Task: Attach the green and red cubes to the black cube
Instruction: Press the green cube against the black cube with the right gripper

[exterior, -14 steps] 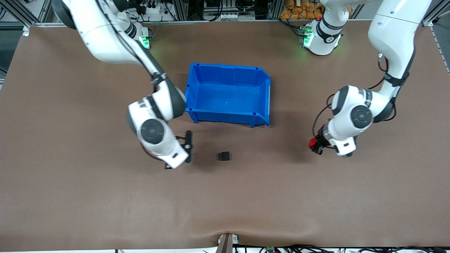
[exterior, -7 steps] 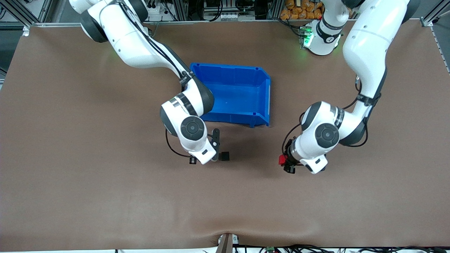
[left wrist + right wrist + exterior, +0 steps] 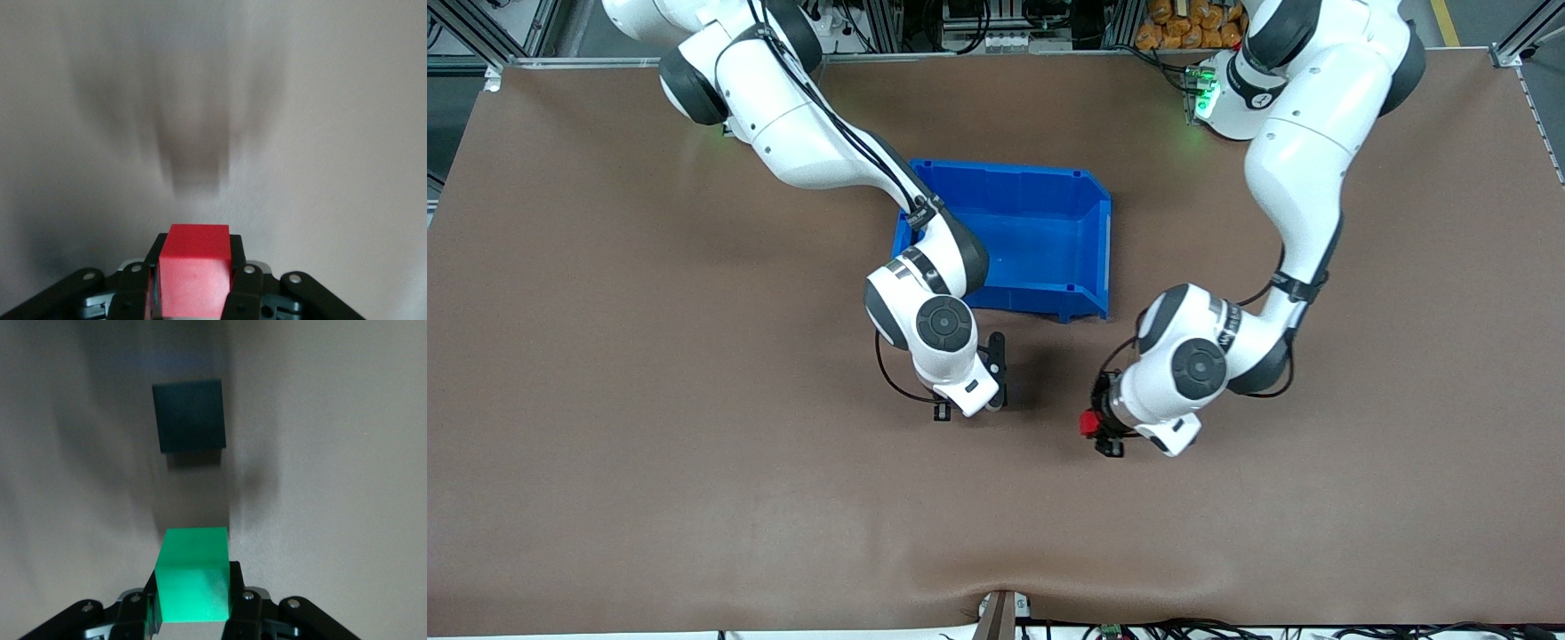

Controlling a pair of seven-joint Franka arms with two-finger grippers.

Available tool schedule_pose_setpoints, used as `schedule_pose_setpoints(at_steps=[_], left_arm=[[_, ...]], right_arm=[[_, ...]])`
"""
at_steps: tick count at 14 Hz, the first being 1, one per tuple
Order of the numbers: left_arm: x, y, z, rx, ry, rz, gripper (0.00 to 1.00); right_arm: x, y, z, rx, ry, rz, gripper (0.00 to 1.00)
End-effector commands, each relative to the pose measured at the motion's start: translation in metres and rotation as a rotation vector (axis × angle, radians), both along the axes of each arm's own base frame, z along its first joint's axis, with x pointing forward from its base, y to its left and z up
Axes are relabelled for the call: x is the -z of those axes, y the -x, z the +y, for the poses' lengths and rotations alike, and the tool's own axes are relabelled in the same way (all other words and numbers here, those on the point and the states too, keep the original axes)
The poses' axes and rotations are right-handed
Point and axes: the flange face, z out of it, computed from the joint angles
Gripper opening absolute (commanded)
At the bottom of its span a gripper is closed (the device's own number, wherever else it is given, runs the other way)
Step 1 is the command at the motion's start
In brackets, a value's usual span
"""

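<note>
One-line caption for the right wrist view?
Right tool grips the green cube just short of the black cube on the table.

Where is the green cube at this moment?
The green cube is held in the right gripper, just above the table and close to the black cube.

You're looking at two glossy white arms with dark grey round joint caps and black bands. Thin black cables run along each forearm. Green lights glow at the bases. The black fingers [image 3: 235,603] sit on black mounts dotted with small silver screws.
</note>
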Motion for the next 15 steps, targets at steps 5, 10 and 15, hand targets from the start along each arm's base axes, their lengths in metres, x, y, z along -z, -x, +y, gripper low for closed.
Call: schedule_pose_setpoints(at_steps=[5, 10, 15], left_arm=[[0.01, 0.005, -0.02, -0.142, 0.058, 0.081, 0.0], [0.017, 0.024, -0.05, -0.098, 0.029, 0.079, 0.0], [0.034, 0.036, -0.073, -0.1, 0.031, 0.058, 0.0]], right_arm=[[0.023, 0.01, 0.028, 0.093, -0.021, -0.062, 0.0], [0.028, 0.008, 0.028, 0.108, -0.028, -0.075, 0.0], [0.033, 0.009, 0.032, 0.142, -0.044, -0.089, 0.0]])
